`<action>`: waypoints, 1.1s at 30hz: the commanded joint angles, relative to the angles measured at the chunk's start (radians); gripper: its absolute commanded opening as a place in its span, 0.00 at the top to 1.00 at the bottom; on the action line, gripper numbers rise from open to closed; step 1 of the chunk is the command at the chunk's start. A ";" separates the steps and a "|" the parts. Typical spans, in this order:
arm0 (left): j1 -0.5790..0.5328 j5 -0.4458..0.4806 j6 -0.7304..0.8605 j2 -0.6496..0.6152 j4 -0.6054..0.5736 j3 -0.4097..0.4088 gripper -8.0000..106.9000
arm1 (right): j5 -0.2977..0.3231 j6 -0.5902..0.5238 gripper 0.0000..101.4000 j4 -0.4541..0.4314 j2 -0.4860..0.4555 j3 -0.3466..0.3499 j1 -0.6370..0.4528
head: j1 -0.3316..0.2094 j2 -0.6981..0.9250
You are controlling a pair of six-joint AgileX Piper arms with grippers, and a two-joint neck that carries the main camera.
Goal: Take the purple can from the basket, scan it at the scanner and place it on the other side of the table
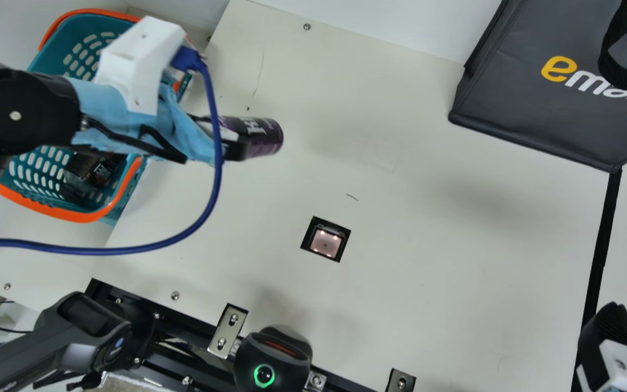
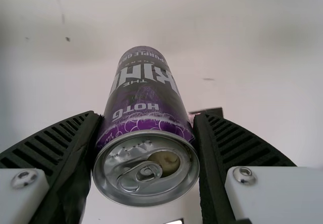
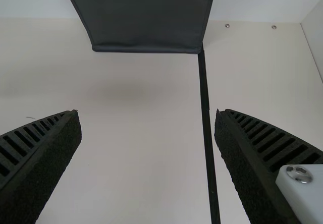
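Purple can (image 1: 265,137) is clamped between the ribbed fingers of the left gripper (image 1: 233,138), over the cream table (image 1: 428,261), its lid and tab facing the wrist camera. The left arm reaches across the basket (image 1: 82,216), and the can sits between basket and scanner (image 1: 325,243), which is set into the tabletop. The right gripper (image 1: 610,329) is spread apart, holding nothing, near a black strip (image 1: 602,239); a dark bag (image 1: 515,103) stands at the table's far side

High over the left pincer (image 1: 230,135) and right pincer (image 1: 610,326), the main view looks down at the table (image 1: 428,245); each wrist view looks closely past its own pincer. Main and right wrist share the bag (image 1: 509,98) ahead of the right pincer.
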 commanded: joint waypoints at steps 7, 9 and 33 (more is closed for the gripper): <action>-0.212 0.019 -0.132 0.047 0.053 -0.018 1.00 | 0.000 0.000 0.06 0.000 0.000 0.000 0.000 | -0.029 0.004; -0.251 0.019 -0.165 0.062 0.065 -0.020 1.00 | 0.000 0.000 0.06 0.000 0.000 0.000 0.000 | -0.029 0.004; -0.510 0.019 -0.646 0.221 0.162 -0.031 1.00 | 0.000 0.000 0.06 0.000 0.000 0.000 0.000 | -0.029 0.004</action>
